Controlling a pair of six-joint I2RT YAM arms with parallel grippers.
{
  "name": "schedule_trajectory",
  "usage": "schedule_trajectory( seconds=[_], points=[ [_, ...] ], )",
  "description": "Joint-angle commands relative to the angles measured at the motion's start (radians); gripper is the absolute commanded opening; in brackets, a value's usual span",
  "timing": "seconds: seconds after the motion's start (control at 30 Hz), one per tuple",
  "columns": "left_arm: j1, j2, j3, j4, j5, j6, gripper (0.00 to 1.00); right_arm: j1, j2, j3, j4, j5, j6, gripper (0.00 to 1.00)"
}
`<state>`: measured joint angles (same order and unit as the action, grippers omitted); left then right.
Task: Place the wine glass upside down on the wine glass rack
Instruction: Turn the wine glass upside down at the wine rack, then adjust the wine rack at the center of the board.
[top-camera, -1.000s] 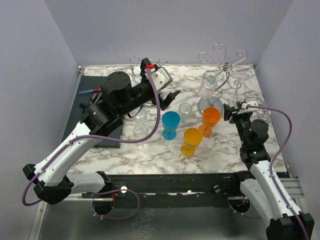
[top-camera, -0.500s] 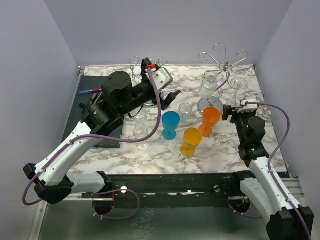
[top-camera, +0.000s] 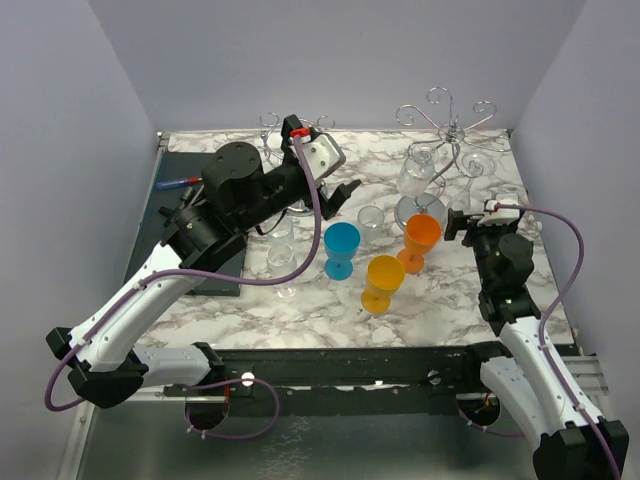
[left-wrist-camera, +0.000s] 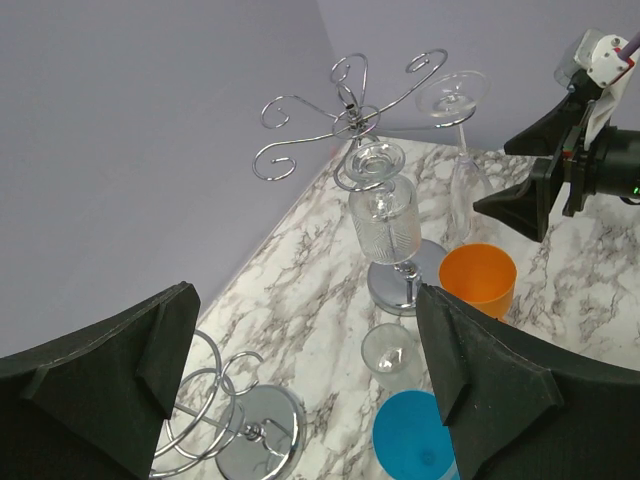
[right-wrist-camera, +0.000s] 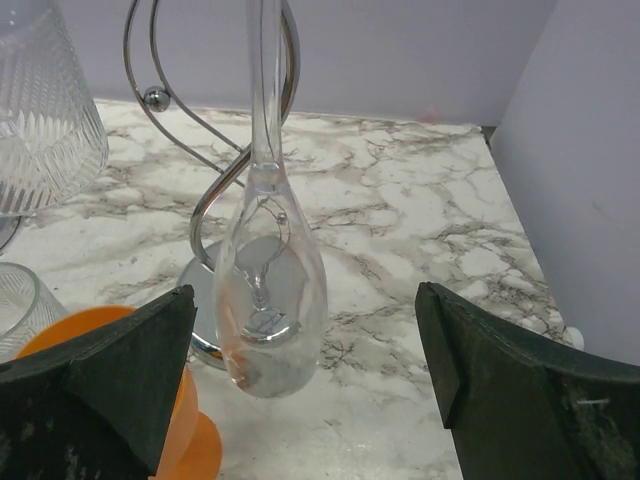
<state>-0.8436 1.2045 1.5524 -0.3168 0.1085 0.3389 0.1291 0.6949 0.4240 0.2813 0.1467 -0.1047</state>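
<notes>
A chrome wine glass rack (top-camera: 449, 127) stands at the back right. A slim clear wine glass (right-wrist-camera: 265, 300) hangs upside down from it, as does a ribbed glass (left-wrist-camera: 385, 215). In the top view the slim glass (top-camera: 470, 182) hangs just behind my right gripper (top-camera: 460, 222). That gripper (right-wrist-camera: 305, 330) is open and empty, with the slim glass's bowl in front of it, left of centre, untouched. My left gripper (top-camera: 345, 195) is open and empty above the table's middle. In its own view (left-wrist-camera: 308, 300) it looks down on a small clear glass (left-wrist-camera: 390, 350).
A second chrome rack (top-camera: 290, 130) stands at the back left. A blue cup (top-camera: 341, 245), a yellow-orange cup (top-camera: 384, 280) and an orange cup (top-camera: 421, 238) stand mid-table. Clear wine glasses (top-camera: 283, 262) stand left of them, beside a black mat (top-camera: 215, 265).
My right gripper has turned and shifted slightly near the hanging slim glass. The left arm and the other glasses have not moved.
</notes>
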Motion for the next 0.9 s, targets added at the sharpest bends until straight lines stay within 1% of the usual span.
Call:
schedule_trajectory(
  seconds=[0.0, 0.1, 0.23, 0.37, 0.4, 0.53, 0.6, 0.67, 0.77, 0.87],
  points=[
    [0.002, -0.012, 0.03, 0.01, -0.005, -0.018, 0.99, -0.003, -0.051, 0.1, -0.121, 0.005, 0.01, 0.99],
    [0.003, 0.003, 0.043, -0.001, -0.021, -0.043, 0.99, -0.004, -0.099, 0.209, -0.275, -0.045, 0.038, 1.0],
    [0.003, 0.043, 0.084, -0.021, -0.051, -0.088, 0.99, -0.003, -0.12, 0.384, -0.535, -0.224, 0.074, 1.0],
    [0.002, 0.091, 0.139, -0.043, -0.07, -0.13, 0.99, -0.003, -0.063, 0.577, -0.743, -0.262, 0.103, 0.99],
    [0.003, 0.102, 0.154, -0.052, -0.074, -0.14, 0.99, -0.003, -0.05, 0.619, -0.774, -0.259, 0.138, 0.99],
    [0.003, 0.155, 0.214, -0.096, -0.101, -0.171, 0.99, -0.003, 0.042, 0.816, -0.853, -0.208, 0.214, 0.98],
    [0.005, 0.177, 0.236, -0.107, -0.141, -0.194, 0.99, -0.003, 0.122, 0.911, -0.868, -0.17, 0.244, 0.95],
    [0.004, 0.207, 0.268, -0.131, -0.15, -0.209, 0.99, -0.004, 0.227, 1.007, -0.881, -0.098, 0.277, 0.92],
    [0.005, 0.258, 0.328, -0.162, -0.151, -0.232, 0.99, -0.003, 0.368, 1.135, -0.875, -0.048, 0.297, 0.86],
    [0.005, 0.323, 0.423, -0.194, -0.151, -0.245, 0.99, -0.004, 0.5, 1.237, -0.838, -0.021, 0.291, 0.85]
  ],
)
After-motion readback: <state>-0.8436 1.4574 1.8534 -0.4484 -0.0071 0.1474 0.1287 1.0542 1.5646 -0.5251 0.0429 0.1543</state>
